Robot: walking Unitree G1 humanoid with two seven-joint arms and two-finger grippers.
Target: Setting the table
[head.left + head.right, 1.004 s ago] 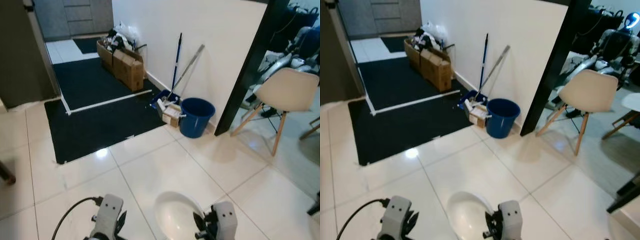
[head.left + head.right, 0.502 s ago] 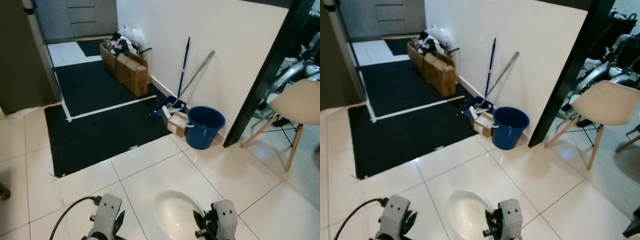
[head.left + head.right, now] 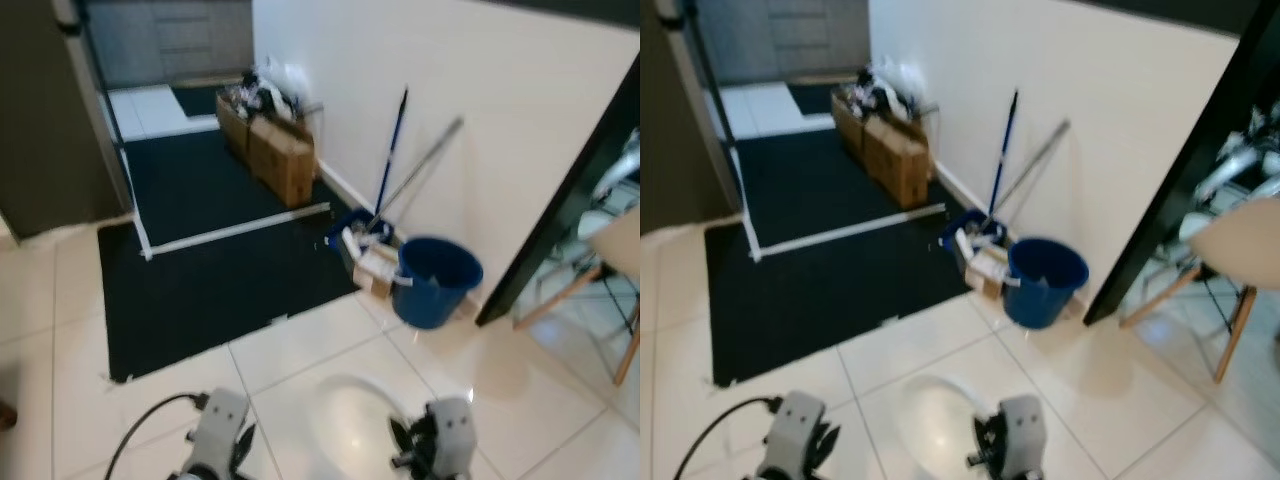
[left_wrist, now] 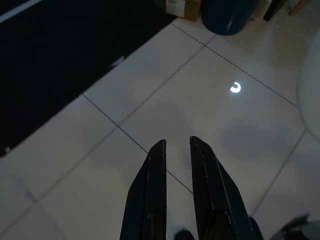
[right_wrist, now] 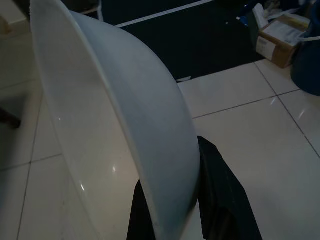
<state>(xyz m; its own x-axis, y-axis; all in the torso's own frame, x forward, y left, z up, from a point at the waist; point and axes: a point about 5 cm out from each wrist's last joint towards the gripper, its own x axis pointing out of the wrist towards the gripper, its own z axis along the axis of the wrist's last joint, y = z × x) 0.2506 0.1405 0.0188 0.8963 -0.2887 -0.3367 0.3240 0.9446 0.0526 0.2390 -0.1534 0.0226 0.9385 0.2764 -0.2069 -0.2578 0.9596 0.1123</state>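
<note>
Right hand (image 5: 172,220) pinching smooth white bowl (image 5: 115,135) rim, left hand (image 4: 177,165) narrowly parted, empty

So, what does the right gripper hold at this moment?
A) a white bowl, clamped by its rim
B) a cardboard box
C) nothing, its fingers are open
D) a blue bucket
A: in the right wrist view the rim of the white bowl sits between the two black fingers of the right gripper, while the blue bucket stands on the floor by the wall.
</note>
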